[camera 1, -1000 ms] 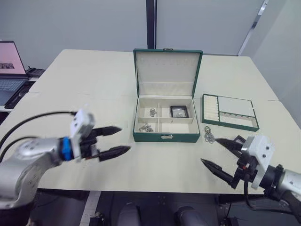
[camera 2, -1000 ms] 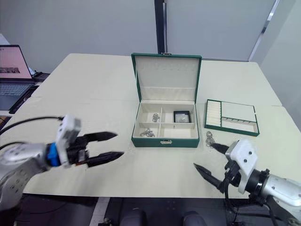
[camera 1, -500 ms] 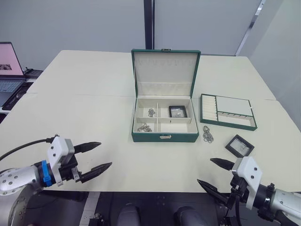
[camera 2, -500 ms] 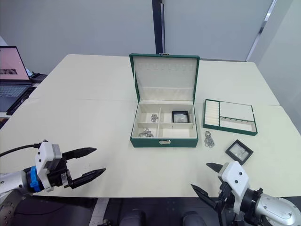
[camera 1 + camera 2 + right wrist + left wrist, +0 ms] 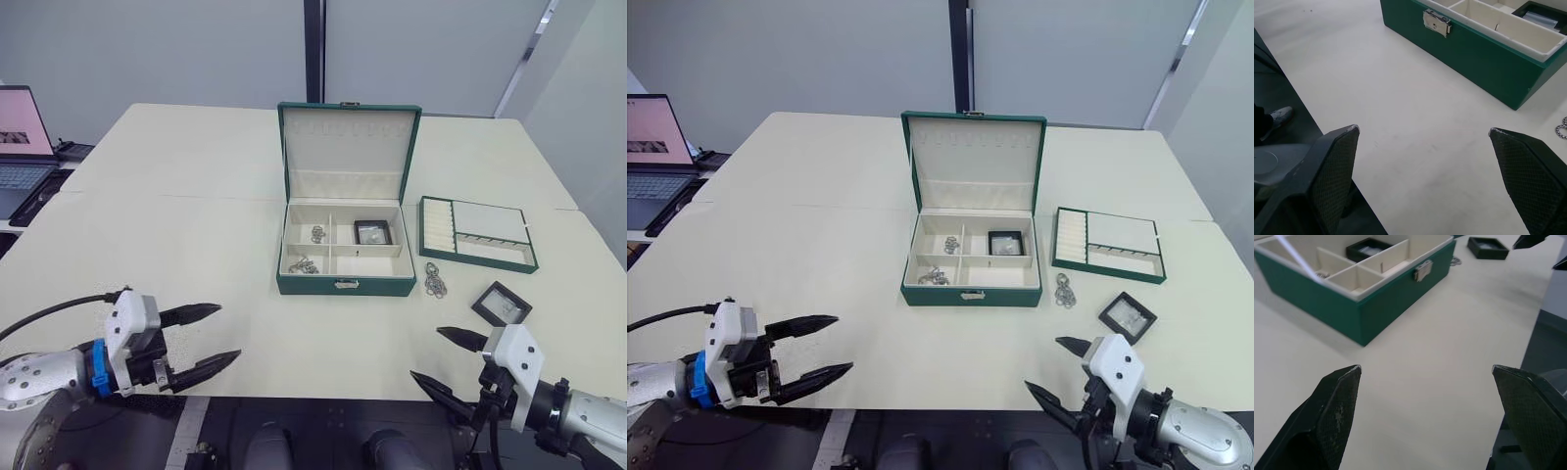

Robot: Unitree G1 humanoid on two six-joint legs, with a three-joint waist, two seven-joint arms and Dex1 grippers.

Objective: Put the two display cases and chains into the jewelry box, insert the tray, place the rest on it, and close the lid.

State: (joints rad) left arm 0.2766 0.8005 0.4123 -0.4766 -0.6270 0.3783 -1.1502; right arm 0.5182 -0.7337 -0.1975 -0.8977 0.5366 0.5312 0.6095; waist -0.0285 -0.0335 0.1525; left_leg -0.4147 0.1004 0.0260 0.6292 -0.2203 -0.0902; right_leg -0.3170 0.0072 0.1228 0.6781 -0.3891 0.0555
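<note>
The green jewelry box [image 5: 343,285] stands open mid-table with its lid upright. In its compartments lie one black display case [image 5: 372,232] and two chains [image 5: 315,233]. Another chain [image 5: 435,281] lies on the table just right of the box, and the second display case [image 5: 501,303] sits further right and nearer. The green tray [image 5: 477,247] rests to the right of the box. My left gripper [image 5: 229,333] is open over the near left table edge. My right gripper [image 5: 425,353] is open at the near right edge, short of the loose case. Neither holds anything.
A laptop [image 5: 18,147] sits off the table's far left. The cream table [image 5: 176,225] has wide bare room left of the box and in front of it. The box clasp [image 5: 1437,22] faces me.
Both arms have drawn back from beside the box toward the near table edge and dropped lower. The display case on the right, hidden behind my right gripper before, is uncovered.
</note>
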